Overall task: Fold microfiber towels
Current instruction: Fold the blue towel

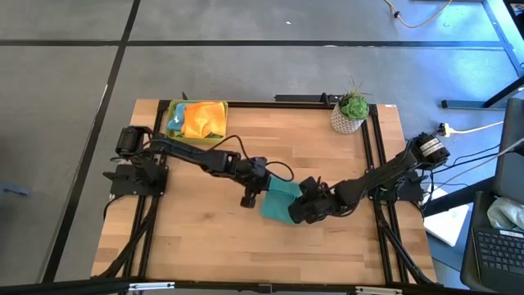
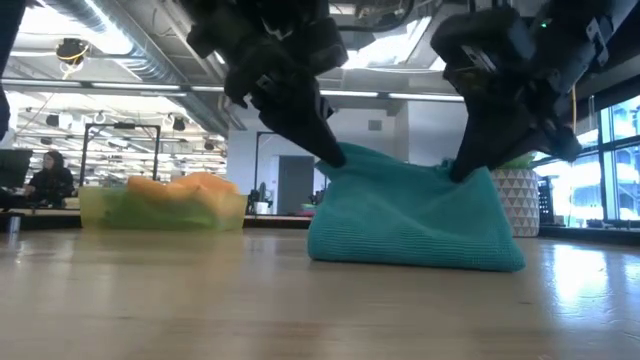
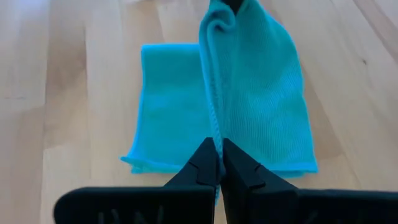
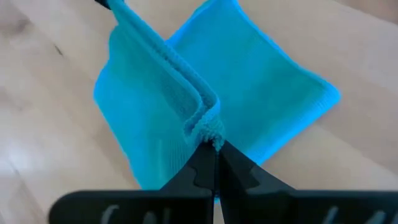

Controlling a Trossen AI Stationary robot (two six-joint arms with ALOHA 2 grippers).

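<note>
teal towel (image 1: pixel 281 201) pinched by both grippers, unbranded

table (image 1: pixel 205 238): light wood | on it: teal towel (image 1: pixel 281 199), tray (image 1: pixel 174 112) of towels, potted plant (image 1: pixel 352 112)

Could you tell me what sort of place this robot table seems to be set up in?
Probably an open-plan lab or workshop: exposed ceiling ducts, a person at a desk in the background, and a laptop beside the wooden table.

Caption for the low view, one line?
Left gripper and right gripper each pinch an upper corner of the teal towel, its lower edge on the table.
</note>
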